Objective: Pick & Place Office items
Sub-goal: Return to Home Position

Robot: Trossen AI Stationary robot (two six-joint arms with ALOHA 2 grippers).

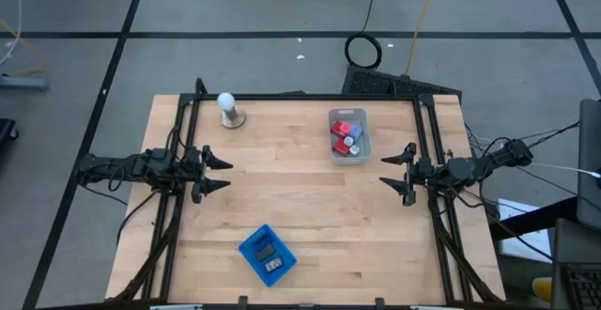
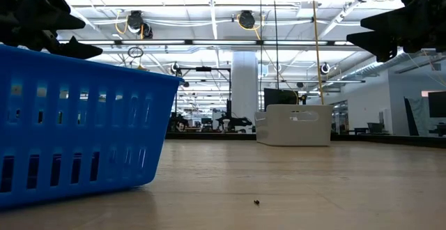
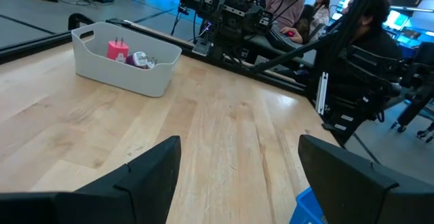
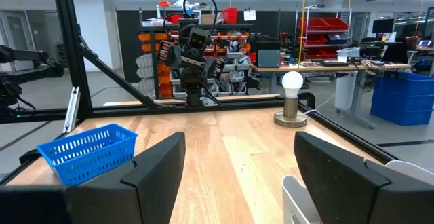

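Several office items, red blocks (image 1: 344,129) and a pale piece among them, lie in a clear bin (image 1: 362,147) at the table's far right. In the left wrist view the bin (image 3: 125,71) holds a pink-red block (image 3: 116,49). Two more pieces, one dark (image 1: 265,250) and one pale, lie in a blue basket (image 1: 252,259) near the near edge. My left gripper (image 1: 228,174) hovers open at the table's left side, and its wrist view (image 3: 237,156) shows the wide gap. My right gripper (image 1: 385,171) hovers open at the right side, below the bin (image 4: 237,146). Neither holds anything.
A white ball on a round stand (image 1: 228,110) sits at the far left and shows in the right wrist view (image 4: 292,95). The blue basket (image 2: 70,125) fills the low view's left. Bare wood lies between the grippers. Dark frame rails run along both table sides. People sit beyond the table (image 3: 298,7).
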